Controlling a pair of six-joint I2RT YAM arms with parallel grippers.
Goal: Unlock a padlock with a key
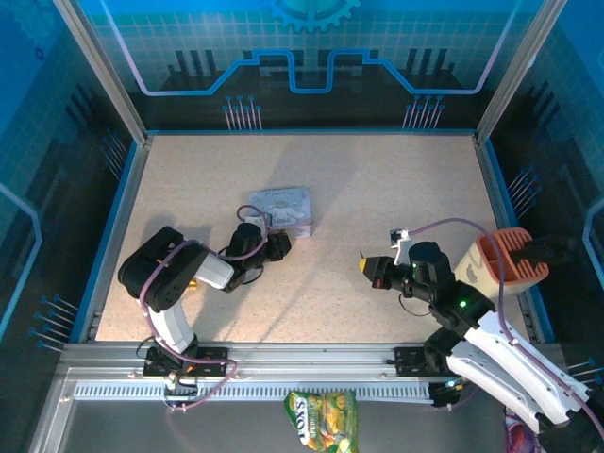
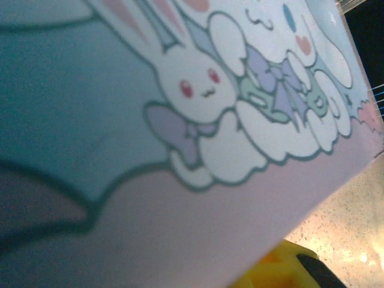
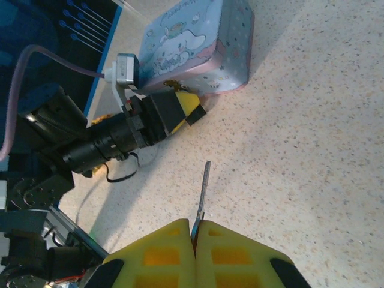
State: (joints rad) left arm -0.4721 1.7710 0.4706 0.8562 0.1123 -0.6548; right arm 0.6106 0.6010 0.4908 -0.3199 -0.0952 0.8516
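In right end effector (image 3: 195, 228), key (image 3: 204, 186) half-hidden.

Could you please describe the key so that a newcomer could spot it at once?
On the speckled table, find the yellow-tipped right gripper. The key is the thin grey metal sliver pinched in it, sticking out of its front roughly towards the pale blue cartoon tin. Nothing else nearby is so slim and plain.

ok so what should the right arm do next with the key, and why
Probably ease the key forward toward the left pincer at the cartoon tin: the right pincer is shut on it, tip pointing that way, with bare table between.
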